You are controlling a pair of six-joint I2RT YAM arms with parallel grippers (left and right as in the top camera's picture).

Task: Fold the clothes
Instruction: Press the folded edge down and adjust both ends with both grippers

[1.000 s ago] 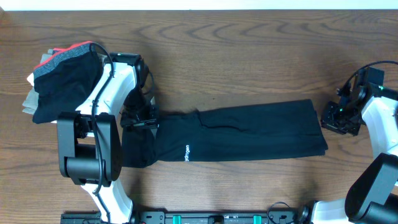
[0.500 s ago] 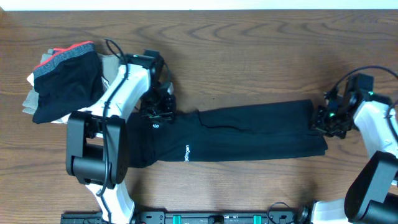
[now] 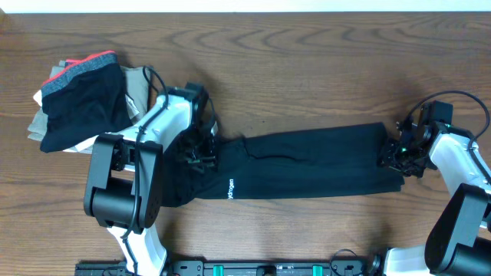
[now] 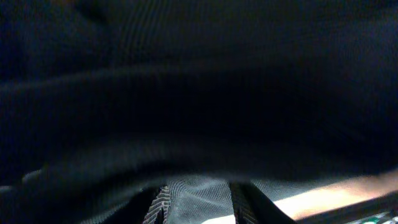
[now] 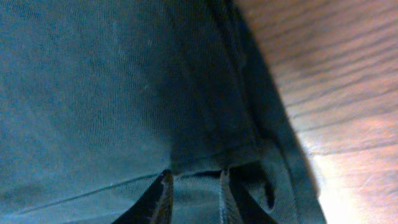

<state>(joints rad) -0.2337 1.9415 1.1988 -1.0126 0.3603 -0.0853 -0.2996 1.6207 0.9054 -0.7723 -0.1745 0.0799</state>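
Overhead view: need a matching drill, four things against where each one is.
Things:
1. black trousers
2. left fingers
3. right fingers
4. stacked garments

Places:
A. at the trousers' right end
B. laid out lengthwise between the two arms
C. far left, beyond the left arm
D. on the trousers' left part, near the white logo

Pairs: 1-B, 2-D, 3-A, 4-C
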